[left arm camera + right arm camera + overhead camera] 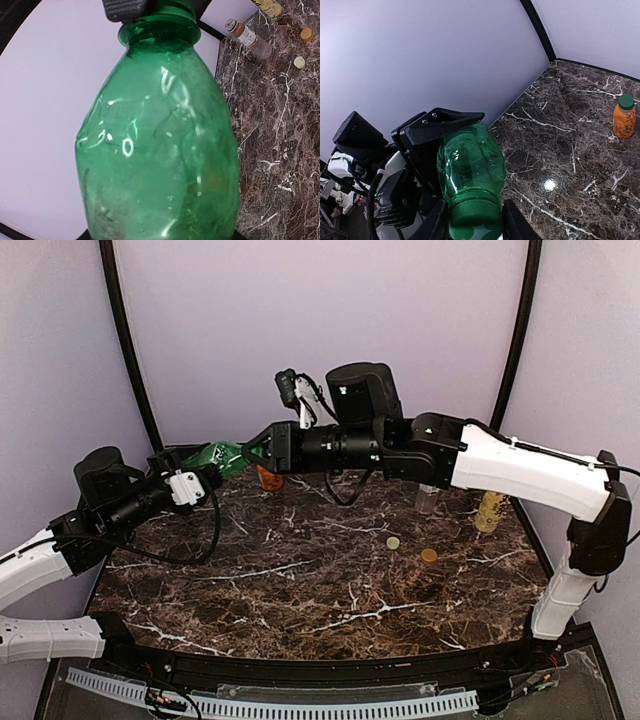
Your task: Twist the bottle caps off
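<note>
My left gripper (203, 468) is shut on the body of the all-green bottle (222, 456), holding it tilted above the table's back left. The bottle fills the left wrist view (160, 150), hiding those fingers. My right gripper (472, 224) has a finger on each side of the bottle's green cap (475, 220), touching it. From above, that gripper (255, 452) meets the bottle's neck. A short orange bottle (268, 478) with a green cap stands on the table behind it (624, 117).
A clear bottle with a brown label (428, 498) and a pale yellow bottle (489, 510) stand at the back right. Two loose caps (393, 542) (429, 555) lie on the dark marble table (300, 610). Purple walls enclose the back and sides.
</note>
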